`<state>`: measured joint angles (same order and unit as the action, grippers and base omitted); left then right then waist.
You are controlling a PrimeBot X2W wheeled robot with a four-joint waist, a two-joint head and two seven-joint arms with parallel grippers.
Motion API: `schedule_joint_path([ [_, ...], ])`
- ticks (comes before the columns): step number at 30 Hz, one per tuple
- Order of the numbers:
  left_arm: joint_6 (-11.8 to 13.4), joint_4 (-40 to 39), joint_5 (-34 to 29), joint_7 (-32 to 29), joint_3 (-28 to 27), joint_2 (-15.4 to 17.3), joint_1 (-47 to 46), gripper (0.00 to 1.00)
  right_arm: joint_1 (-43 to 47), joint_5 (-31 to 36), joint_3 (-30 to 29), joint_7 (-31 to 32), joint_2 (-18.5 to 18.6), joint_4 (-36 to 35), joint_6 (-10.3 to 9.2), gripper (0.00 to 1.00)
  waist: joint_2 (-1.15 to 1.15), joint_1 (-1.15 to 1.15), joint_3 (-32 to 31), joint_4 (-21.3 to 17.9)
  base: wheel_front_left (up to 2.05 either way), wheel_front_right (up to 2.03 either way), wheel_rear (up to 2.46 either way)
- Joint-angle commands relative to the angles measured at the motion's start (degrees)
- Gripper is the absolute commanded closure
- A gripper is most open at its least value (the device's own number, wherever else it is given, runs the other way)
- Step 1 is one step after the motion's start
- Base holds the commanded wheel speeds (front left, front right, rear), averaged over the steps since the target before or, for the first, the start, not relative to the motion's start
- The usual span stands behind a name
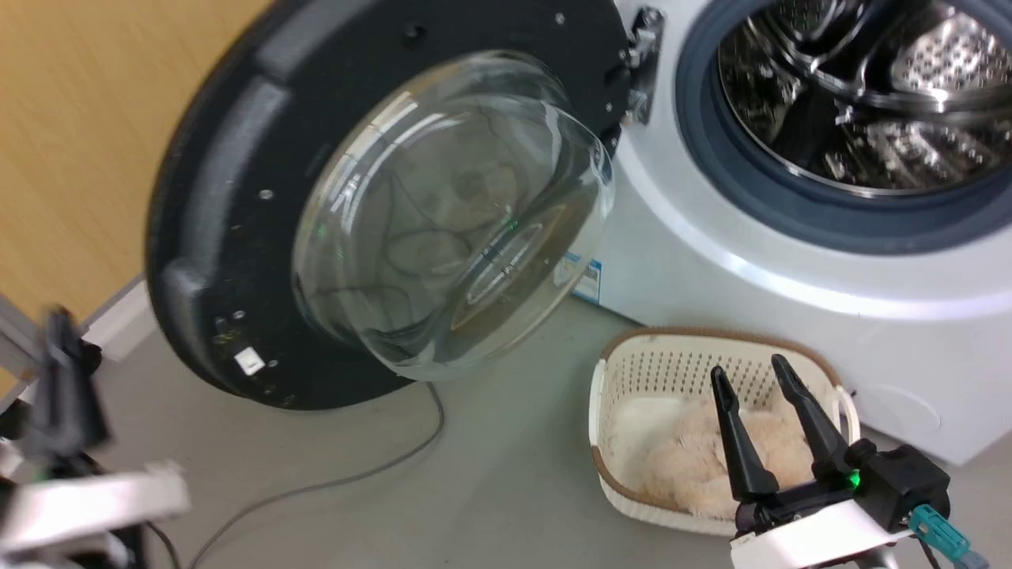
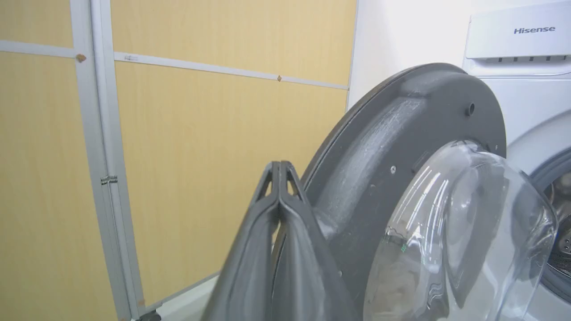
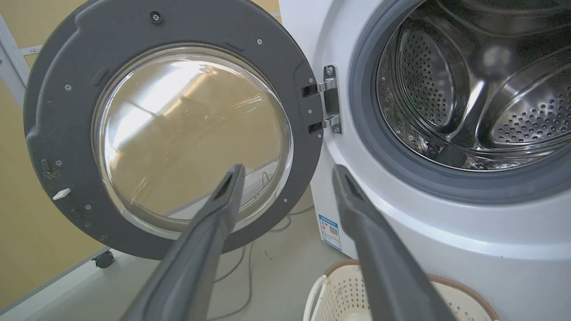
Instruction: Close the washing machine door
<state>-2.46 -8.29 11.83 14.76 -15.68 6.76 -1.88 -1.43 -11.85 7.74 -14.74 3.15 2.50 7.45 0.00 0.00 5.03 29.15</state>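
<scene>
The washing machine door [image 1: 229,197] stands wide open to the left of the white washing machine [image 1: 711,261], its black ring framing a bulging glass bowl [image 1: 451,213]. The same door [image 2: 379,147] [image 3: 58,111] hangs on a metal hinge [image 3: 330,100] beside the steel drum [image 3: 468,84]. My left gripper [image 2: 279,167] is shut with nothing in it, its tips just outside the door's outer rim. In the head view my left gripper [image 1: 59,371] is a blur at the lower left. My right gripper [image 1: 755,375] [image 3: 287,171] is open, held over the basket, away from the door.
A cream perforated laundry basket [image 1: 624,371] [image 3: 330,294] with pale fluffy laundry sits on the grey floor before the washer. A grey cable [image 1: 332,482] trails across the floor under the door. A yellow panelled wall [image 2: 200,133] with metal rails [image 2: 96,156] stands behind the door.
</scene>
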Motion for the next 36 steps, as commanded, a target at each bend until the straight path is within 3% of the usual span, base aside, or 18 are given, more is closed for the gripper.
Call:
schedule_joint_path([
  [1,-0.61,0.29,0.43,0.24,-0.63,1.0,-1.74,1.0,-0.91,0.35,-0.02,-0.26,0.38,-0.29,0.03,0.0,0.0,0.0,1.05,-0.6,0.0,0.0,0.0],
  [4,-2.44,4.2,3.41,0.24,-3.6,4.28,-6.38,1.0,-1.7,0.49,0.04,-0.26,1.16,-0.57,0.03,0.0,0.0,0.0,2.67,-1.17,0.0,0.0,0.0],
  [8,-3.89,13.69,12.45,-4.28,-7.42,9.07,-13.35,1.0,-3.06,0.52,0.79,-0.26,1.9,-0.58,0.03,0.0,0.0,0.0,4.33,-2.48,0.0,0.0,0.0],
  [12,-4.66,22.38,21.17,-10.59,-10.0,14.64,-19.02,1.0,-4.38,0.61,0.92,-0.26,2.22,-0.74,0.03,0.0,0.0,0.0,5.79,-3.76,0.0,0.0,0.0],
  [17,-4.93,31.0,34.39,-21.64,-12.97,18.29,-24.79,1.0,-5.07,0.85,0.89,-0.26,2.62,-0.84,0.03,0.0,0.0,0.0,6.83,-4.92,0.0,0.0,0.0],
  [22,-4.24,38.39,47.06,-35.35,-16.46,18.35,-29.1,1.0,-5.09,1.16,0.65,-0.26,2.63,-1.04,0.03,0.0,0.0,0.0,7.12,-5.45,0.0,0.0,0.0],
  [27,-4.1,40.02,56.54,-44.85,-18.84,16.72,-31.39,1.0,-5.32,1.18,0.47,-0.26,2.42,-1.04,0.03,0.0,0.0,0.0,7.01,-5.68,0.0,0.0,0.0],
  [36,-3.0,35.88,63.73,-60.04,-16.73,13.71,-27.36,1.0,-5.16,1.19,0.35,-0.26,1.75,-1.02,0.03,0.0,0.0,0.0,5.33,-6.65,0.0,0.0,0.0],
])
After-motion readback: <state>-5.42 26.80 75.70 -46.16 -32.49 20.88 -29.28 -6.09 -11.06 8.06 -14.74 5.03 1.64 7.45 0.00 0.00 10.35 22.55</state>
